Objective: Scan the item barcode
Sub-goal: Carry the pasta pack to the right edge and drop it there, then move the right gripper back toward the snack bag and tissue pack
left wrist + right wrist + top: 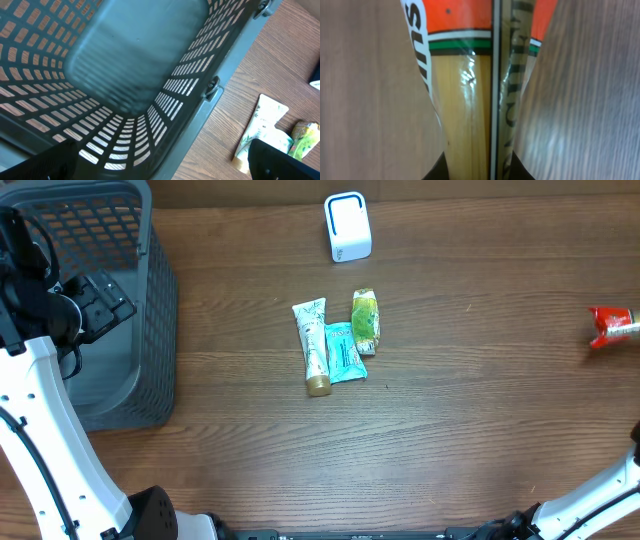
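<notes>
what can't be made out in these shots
- Overhead: red packet cut off by the right edge.
- Right wrist: the packet fills the frame, lettering cropped, no barcode visible.
- Overhead: print on white tube, teal sachet and green packet too small to read.
- Left wrist: left gripper is only dark blurred fingers at the bottom corners, one covering part of the sachet.

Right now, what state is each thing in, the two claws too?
basket: upright, nothing visible inside.
left gripper: open, above the basket.
red pack: held, at the table's right side.
right gripper: shut on the red pack.
white tube: lying flat, cap on.
teal packet: lying flat beside the white tube.
green packet: lying flat.
white device: untouched, at the far side.
</notes>
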You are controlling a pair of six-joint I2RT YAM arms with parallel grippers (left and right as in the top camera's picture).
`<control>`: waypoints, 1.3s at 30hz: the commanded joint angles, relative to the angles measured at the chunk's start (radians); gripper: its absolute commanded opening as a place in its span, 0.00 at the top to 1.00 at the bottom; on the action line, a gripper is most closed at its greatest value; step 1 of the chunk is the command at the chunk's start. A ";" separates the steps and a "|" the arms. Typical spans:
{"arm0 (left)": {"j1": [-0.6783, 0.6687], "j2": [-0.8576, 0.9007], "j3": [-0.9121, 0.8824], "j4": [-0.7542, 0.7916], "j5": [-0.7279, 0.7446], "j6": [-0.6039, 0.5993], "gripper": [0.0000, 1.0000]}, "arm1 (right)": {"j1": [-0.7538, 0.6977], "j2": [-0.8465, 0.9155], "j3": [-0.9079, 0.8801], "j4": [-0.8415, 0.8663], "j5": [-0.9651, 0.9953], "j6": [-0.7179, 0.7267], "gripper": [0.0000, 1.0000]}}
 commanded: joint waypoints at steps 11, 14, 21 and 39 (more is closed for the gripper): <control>-0.002 0.003 0.006 -0.001 -0.012 0.019 0.00 | -0.070 -0.058 -0.026 0.073 -0.020 -0.202 0.00; -0.002 0.003 0.006 -0.002 -0.012 0.019 0.00 | -0.069 -0.068 0.031 0.013 -0.159 -0.203 0.00; -0.002 0.003 0.006 -0.001 -0.013 0.019 0.00 | 0.009 -0.095 0.068 -0.018 -1.056 -0.352 0.00; -0.002 0.003 0.006 -0.001 -0.012 0.019 0.00 | 0.860 -0.063 -0.014 -0.418 -0.375 -0.752 0.00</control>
